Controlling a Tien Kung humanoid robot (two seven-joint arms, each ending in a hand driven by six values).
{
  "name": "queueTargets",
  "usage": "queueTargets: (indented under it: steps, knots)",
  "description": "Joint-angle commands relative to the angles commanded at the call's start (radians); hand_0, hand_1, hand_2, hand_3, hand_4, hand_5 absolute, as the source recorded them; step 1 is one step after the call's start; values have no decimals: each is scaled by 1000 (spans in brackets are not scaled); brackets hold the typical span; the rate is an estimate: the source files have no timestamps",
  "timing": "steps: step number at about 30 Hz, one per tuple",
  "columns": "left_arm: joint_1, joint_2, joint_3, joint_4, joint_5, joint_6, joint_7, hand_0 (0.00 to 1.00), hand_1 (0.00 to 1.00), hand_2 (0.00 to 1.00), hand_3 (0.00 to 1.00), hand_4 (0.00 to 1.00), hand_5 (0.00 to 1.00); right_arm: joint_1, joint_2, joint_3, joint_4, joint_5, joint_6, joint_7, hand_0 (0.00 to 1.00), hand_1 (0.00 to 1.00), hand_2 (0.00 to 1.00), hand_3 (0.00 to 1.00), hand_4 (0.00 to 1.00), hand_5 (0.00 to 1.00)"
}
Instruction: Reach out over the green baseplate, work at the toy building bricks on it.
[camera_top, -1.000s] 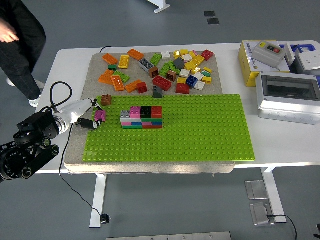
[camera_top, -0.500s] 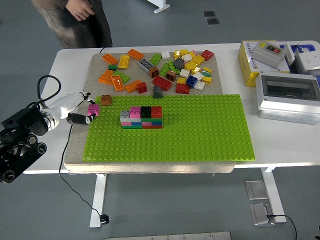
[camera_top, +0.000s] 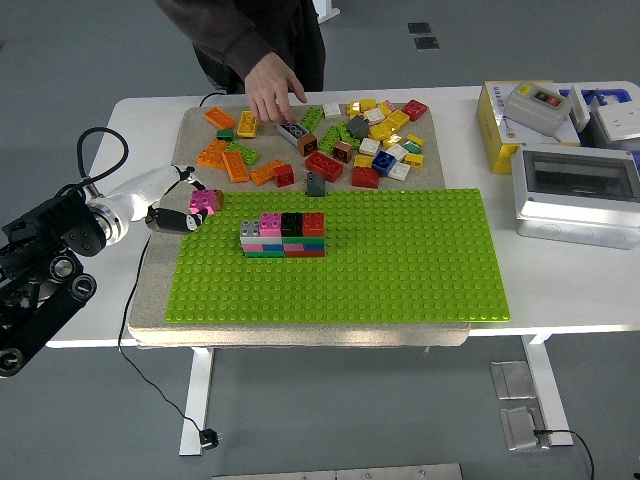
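The green baseplate (camera_top: 400, 265) lies on a beige mat. A small stack of bricks (camera_top: 283, 236), pink, grey, black, red, green and blue, stands on its left part. My left hand (camera_top: 188, 208) is at the baseplate's upper left corner, shut on a pink brick (camera_top: 206, 201) held just above the mat. A pile of loose bricks (camera_top: 330, 140) in many colours lies on the mat behind the baseplate. A person's hand (camera_top: 273, 98) reaches down from the far side onto the pile, fingers by a grey brick (camera_top: 292, 130). The right arm is out of view.
A grey plastic enclosure (camera_top: 575, 195) and a yellow box (camera_top: 500, 125) with a switch unit stand on the white table (camera_top: 560, 300) at the right. A black cable (camera_top: 95, 150) loops at the left by my arm.
My left hand with the pink brick drew back left, then rose to the baseplate's upper left corner, covering the brown brick there. The person came to the table's far side and reached into the pile.
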Motion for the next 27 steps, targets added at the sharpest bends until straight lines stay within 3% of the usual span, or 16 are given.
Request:
queueTargets:
  steps: [8, 27]
  knots:
    - [4, -30, 9, -10, -1, -20, 24, 997, 977, 988, 534, 472, 187, 0, -1, -4, 0, 4, 1, 1, 733, 789, 792, 675, 388, 805]
    - [-7, -99, 27, 26, -1, -25, 44, 996, 977, 986, 539, 476, 190, 5, 0, -6, 0, 6, 1, 2, 735, 790, 792, 677, 387, 803]
